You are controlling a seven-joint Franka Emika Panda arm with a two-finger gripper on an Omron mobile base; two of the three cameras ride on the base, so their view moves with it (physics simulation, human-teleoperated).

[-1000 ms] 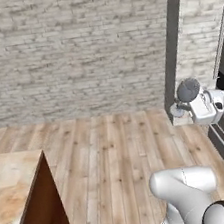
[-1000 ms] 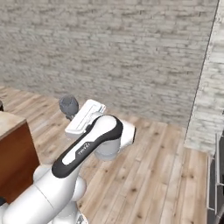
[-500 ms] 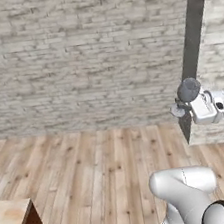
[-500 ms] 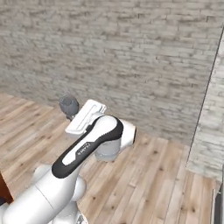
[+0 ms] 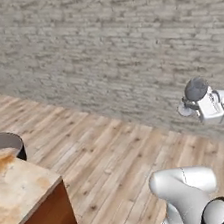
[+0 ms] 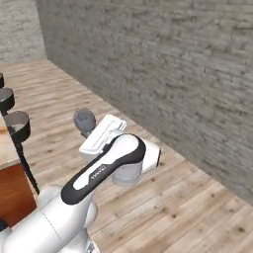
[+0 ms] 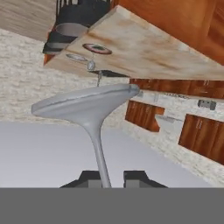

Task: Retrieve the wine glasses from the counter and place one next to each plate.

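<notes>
Brick wall (image 5: 99,45) and plank floor (image 5: 109,149) surround me; the counter (image 5: 16,185) juts in at the lower left of the left base view, with dark round stools (image 6: 17,126) beside it.

1. Grip state: my pincer (image 7: 113,178) is nearly closed on the thin stem of one wine glass (image 7: 89,105); the fingertips (image 7: 89,178) sit at either side of the stem. The bowl projects beyond the hand (image 5: 196,90).
2. Target: in the hand view the counter carries the red-rimmed plate (image 7: 97,48), the pale plate (image 7: 76,57) and the other glass (image 7: 91,65) near them.
3. Procedure, as I judge it: hold the pinch constant during transit; a thin stem can pivot between the pads. Keep the arm tucked while the base drives. Approach the counter from above, bring the foot level, and lower it beside a plate, clear of the rim.
</notes>
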